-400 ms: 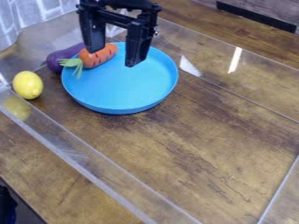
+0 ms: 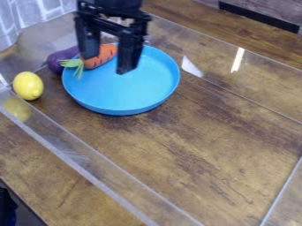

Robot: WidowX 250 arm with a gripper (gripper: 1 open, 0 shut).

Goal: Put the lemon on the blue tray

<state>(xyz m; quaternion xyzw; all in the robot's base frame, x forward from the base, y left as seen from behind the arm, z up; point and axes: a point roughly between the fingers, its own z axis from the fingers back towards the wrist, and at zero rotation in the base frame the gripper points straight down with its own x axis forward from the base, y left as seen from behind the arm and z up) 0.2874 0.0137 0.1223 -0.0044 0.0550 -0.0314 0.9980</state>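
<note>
Colour: black, seen throughout on the arm's end [image 2: 113, 19] and the gripper [image 2: 109, 62].
Fingers: dark and blocky, set as a pair.
Crosspiece: narrow, dark, joined to both fingers.
Fine detail: blurred; screws and markings cannot be made out.

Black robot arm reaching in from the top, fingers [image 2: 132, 60] spread wide apart, pointing downward

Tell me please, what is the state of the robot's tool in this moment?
Tool: open, its two fingers wide apart, holding nothing; it hangs over the blue tray.
</note>
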